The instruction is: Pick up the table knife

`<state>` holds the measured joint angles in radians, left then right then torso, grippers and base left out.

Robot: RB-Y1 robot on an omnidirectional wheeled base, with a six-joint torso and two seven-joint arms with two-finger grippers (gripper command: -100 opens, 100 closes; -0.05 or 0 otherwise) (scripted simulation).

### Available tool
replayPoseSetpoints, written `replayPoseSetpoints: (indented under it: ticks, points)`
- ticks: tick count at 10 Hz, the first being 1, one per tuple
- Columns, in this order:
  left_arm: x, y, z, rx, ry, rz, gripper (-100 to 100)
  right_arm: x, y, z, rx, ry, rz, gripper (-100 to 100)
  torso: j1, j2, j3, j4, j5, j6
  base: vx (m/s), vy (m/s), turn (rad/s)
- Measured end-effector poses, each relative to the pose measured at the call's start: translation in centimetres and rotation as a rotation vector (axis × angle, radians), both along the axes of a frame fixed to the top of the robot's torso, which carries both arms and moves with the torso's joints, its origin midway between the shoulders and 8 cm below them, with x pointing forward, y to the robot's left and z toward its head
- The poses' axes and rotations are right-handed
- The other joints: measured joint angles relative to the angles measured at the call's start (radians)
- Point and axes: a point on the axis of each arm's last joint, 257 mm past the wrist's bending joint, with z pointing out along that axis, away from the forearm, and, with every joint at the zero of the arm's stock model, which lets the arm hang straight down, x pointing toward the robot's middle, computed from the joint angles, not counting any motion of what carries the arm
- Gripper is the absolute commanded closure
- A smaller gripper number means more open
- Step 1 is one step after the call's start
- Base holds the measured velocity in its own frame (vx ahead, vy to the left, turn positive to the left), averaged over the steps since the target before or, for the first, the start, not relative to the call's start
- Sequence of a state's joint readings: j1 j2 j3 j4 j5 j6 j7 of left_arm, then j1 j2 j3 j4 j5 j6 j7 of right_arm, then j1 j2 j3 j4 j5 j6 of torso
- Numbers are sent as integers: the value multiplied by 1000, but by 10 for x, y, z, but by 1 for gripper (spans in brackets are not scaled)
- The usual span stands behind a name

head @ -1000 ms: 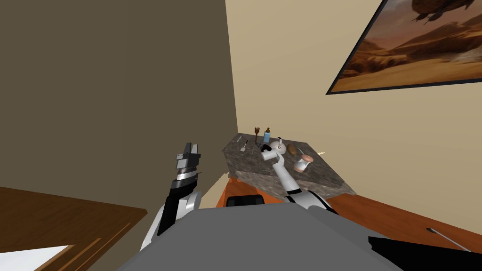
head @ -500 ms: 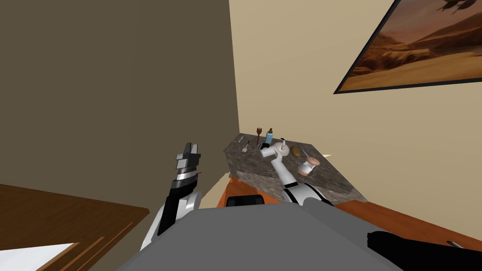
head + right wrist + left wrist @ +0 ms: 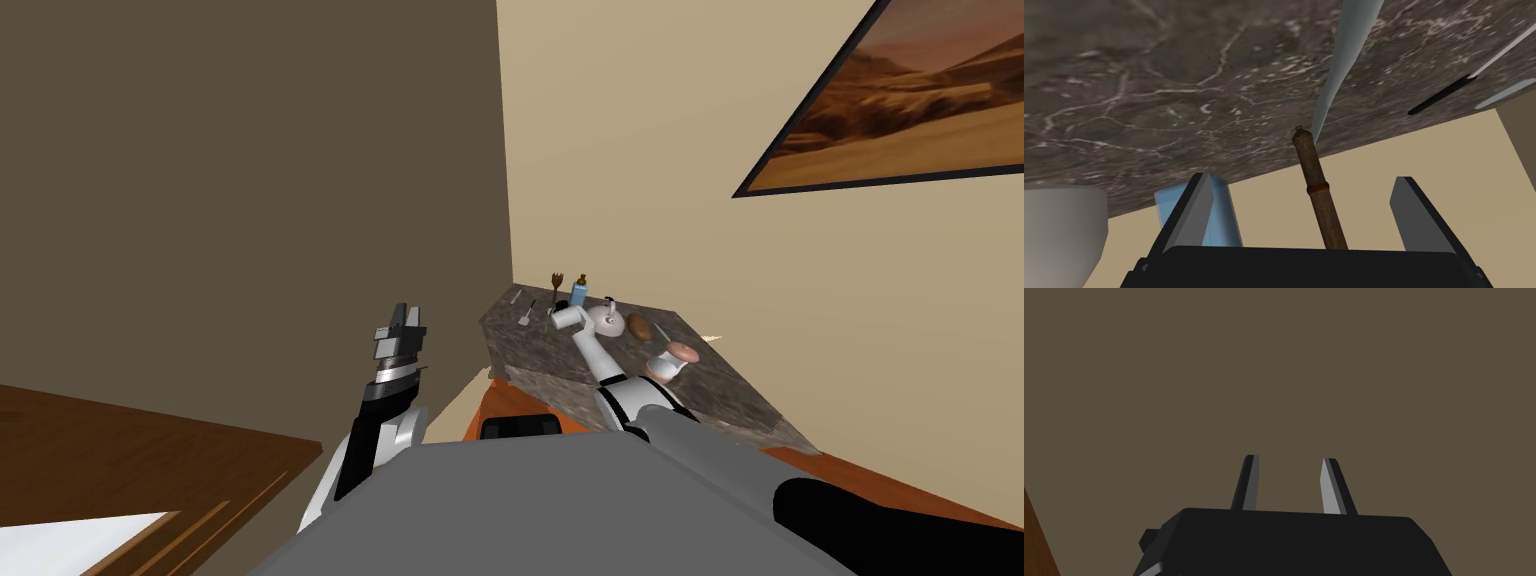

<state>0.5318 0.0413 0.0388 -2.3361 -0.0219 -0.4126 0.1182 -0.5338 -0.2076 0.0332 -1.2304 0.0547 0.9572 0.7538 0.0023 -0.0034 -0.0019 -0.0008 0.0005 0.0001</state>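
A marble-topped table stands in the room's corner. A long pale grey-blue blade, likely the table knife, lies flat on the marble; its handle end is cut off by the picture. My right gripper is open over the table's back part. An upright brown wooden fork's handle stands between its fingers, touching neither. A black-handled utensil with a thin white blade lies further off. My left gripper is raised left of the table, open and empty.
A blue bottle stands by the right gripper's finger. A white teapot, a brown lump and a pink-and-white jar sit on the table. Walls close two sides. Brown wooden furniture lies at the lower left.
My head view has swung, so the table and wall picture have slid to the right. My right hand has edged away from the teapot toward the wooden fork. The left arm holds still.
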Motion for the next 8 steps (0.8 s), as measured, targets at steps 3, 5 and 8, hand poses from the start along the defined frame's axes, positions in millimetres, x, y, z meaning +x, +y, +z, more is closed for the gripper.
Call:
replayPoseSetpoints:
  ticks: [3, 5, 8]
  points:
    - [0, 0, 0, 0, 0, 0, 0, -7, -10, -12, -44, 99, -3, -100, 0, 0, 0, 0, 0, 0, 46, 15, 63]
    - [0, 0, 0, 0, 0, 0, 0, -12, -16, -18, -66, 150, -5, -100, -1, 1, 0, 0, 0, 0, 46, 15, 63]
    - [0, 0, 0, 0, 0, 0, 0, -20, -28, -27, -107, 246, -8, -100, -1, 0, 0, 0, 0, 0, 55, 15, 75]
